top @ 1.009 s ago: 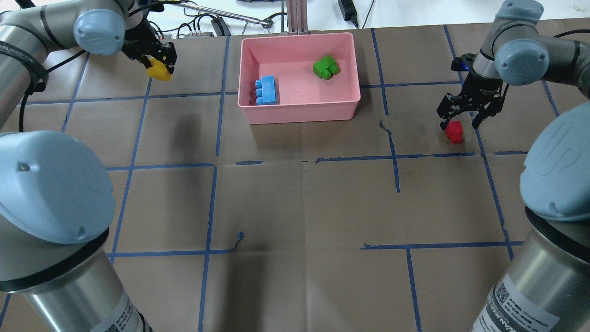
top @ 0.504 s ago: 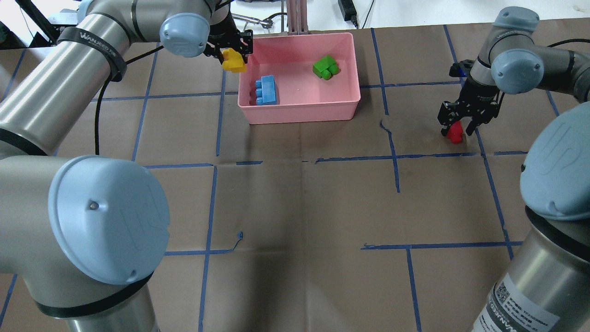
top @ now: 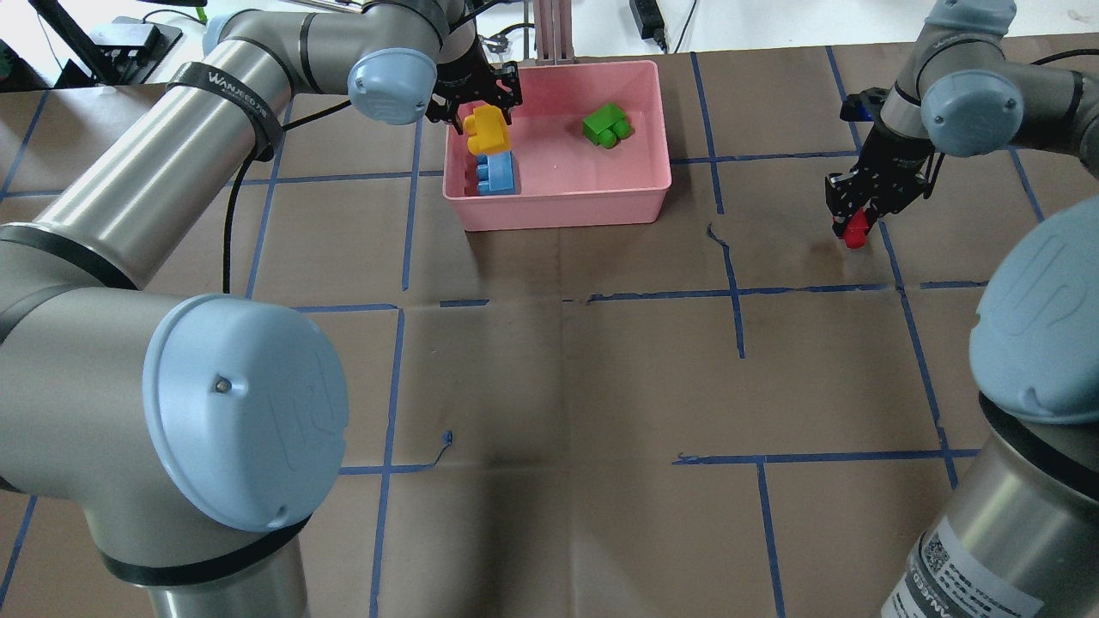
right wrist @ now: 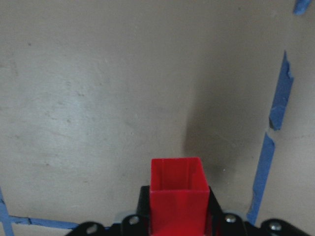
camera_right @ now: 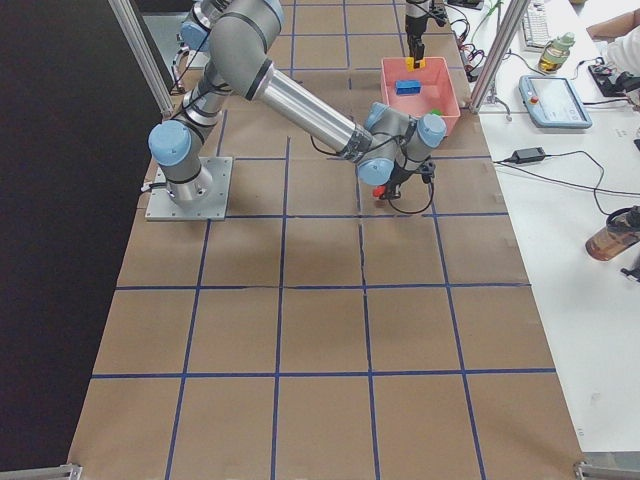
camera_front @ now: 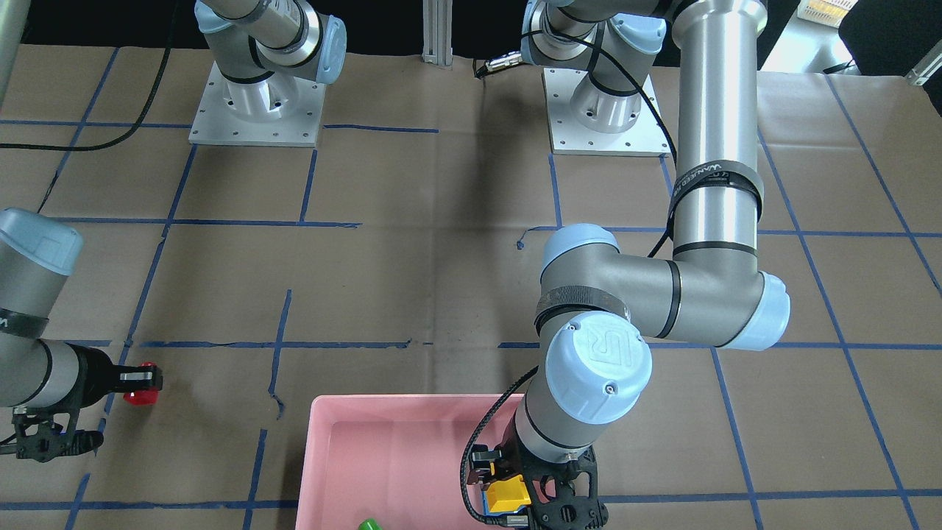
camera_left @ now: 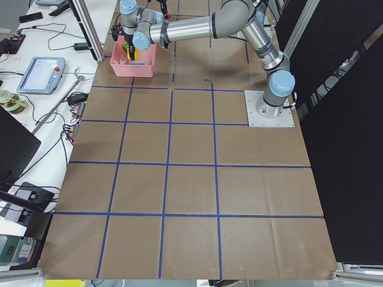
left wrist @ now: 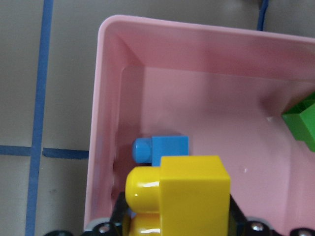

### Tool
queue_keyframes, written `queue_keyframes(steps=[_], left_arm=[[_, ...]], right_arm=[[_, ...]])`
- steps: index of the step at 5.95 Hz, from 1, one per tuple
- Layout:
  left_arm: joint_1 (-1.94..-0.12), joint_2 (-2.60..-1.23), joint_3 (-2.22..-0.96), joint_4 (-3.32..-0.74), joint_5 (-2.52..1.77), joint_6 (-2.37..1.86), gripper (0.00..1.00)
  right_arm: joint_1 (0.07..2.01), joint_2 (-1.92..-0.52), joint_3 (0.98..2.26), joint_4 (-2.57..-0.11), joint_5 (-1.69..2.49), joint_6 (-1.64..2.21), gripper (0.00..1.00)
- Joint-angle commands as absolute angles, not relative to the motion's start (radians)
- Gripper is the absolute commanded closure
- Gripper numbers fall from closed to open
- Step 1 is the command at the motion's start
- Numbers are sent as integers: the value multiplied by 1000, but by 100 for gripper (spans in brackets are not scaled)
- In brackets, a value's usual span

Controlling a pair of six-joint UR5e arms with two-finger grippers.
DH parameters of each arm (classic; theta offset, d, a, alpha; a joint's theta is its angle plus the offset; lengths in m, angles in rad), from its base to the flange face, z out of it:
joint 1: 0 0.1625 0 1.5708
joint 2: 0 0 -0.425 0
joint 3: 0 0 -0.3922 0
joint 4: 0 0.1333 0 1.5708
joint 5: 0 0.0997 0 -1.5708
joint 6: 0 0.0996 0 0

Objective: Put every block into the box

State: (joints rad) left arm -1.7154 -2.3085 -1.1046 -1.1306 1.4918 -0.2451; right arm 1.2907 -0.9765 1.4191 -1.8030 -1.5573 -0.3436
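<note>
The pink box stands at the table's far middle. In it lie the blue block at its left end and the green block toward the right. My left gripper is opening to let go of the yellow block above the box's left end, over the blue block; the left wrist view shows the yellow block above the blue one. My right gripper is shut on the red block and holds it just above the table, right of the box. It also shows in the right wrist view.
Brown paper with blue tape grid lines covers the table. Cables and a metal post lie beyond the far edge behind the box. The two arm bases stand at the near side.
My left gripper has carried the yellow block rightward from left of the box to over its left end. My right gripper has closed on the red block and lifted it slightly.
</note>
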Motion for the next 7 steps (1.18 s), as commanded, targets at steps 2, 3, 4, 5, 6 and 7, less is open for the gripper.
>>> queue_keyframes(steps=[2, 3, 4, 5, 6, 7], left_arm=[[-1645, -2162, -1129, -1350, 1502, -105, 2], [-1629, -2101, -1158, -1395, 1506, -65, 1], [-1620, -2047, -1202, -1422, 1506, -52, 1], [-1603, -1978, -1266, -1424, 1506, -31, 1], [-1598, -1901, -1317, -1446, 1508, -31, 1], [-1598, -1847, -1339, -1474, 1538, -31, 1]], right_arm=[[1374, -988, 1097, -1561, -1549, -268, 85], [1437, -968, 1019, -1536, -1514, -177, 85], [1518, -954, 984, -1539, -1506, -52, 85], [1595, -933, 959, -1554, -1482, 68, 85], [1659, -892, 956, -1622, -1459, 174, 84], [1704, -829, 957, -1678, -1457, 198, 78]])
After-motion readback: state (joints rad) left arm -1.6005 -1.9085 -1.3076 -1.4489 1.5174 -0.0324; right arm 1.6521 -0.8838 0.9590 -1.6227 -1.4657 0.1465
